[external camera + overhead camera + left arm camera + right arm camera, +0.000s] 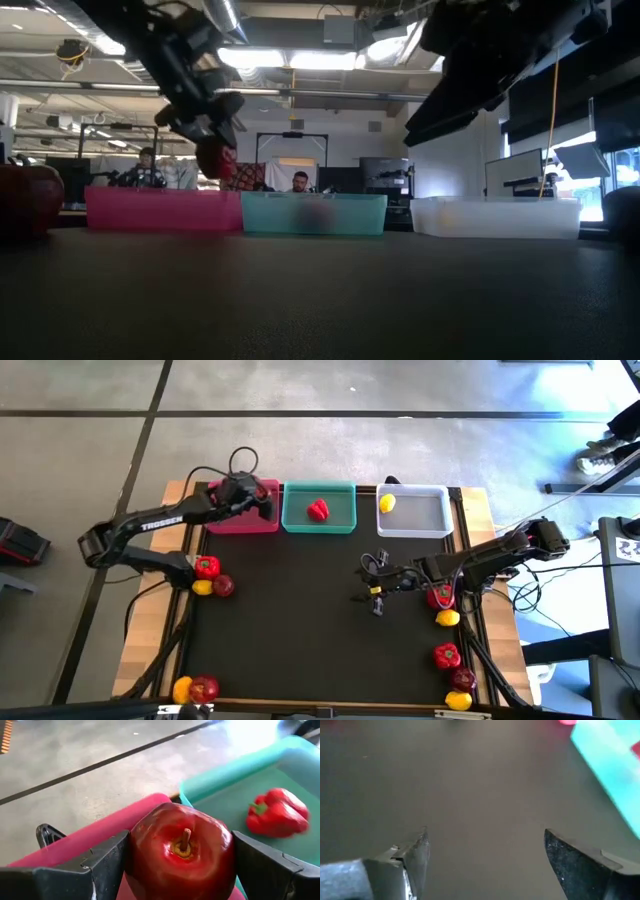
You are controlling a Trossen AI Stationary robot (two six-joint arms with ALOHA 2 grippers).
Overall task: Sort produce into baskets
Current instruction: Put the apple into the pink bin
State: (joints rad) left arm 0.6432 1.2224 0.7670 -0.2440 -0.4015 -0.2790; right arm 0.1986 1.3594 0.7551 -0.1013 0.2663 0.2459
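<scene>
Left gripper [180, 865]: clamped on a dark red apple [181, 851], one finger pressed to each side, stem pointing up at the camera. Held in the air, above the pink basket [243, 520], with the pink rim just under and behind the apple in the left wrist view. From the low view, hanging a little higher than the basket wall, probably over the end near the teal basket [320, 520], though hard to be sure from so low. So the drop spot lies straight down from the hand. Nothing to reach for, only a short way to lower and let go.

Next door, inside the teal basket: one red pepper [318, 510]. Beyond that, the white basket [415, 520] with one lemon [386, 502] in its corner.

Right gripper [377, 592]: fingers spread wide, holding nothing, low over the dark mat [300, 630] near the middle of the table. Close by on its own side: a pepper and a lemon [447, 618] at the mat's right edge, with more produce farther down that edge. Nearer to the right arm than to the left one.

On the left edge: a pepper [206, 567], a lemon and an apple in a bunch, and two more pieces at the near left corner. Nearer to the left arm.
</scene>
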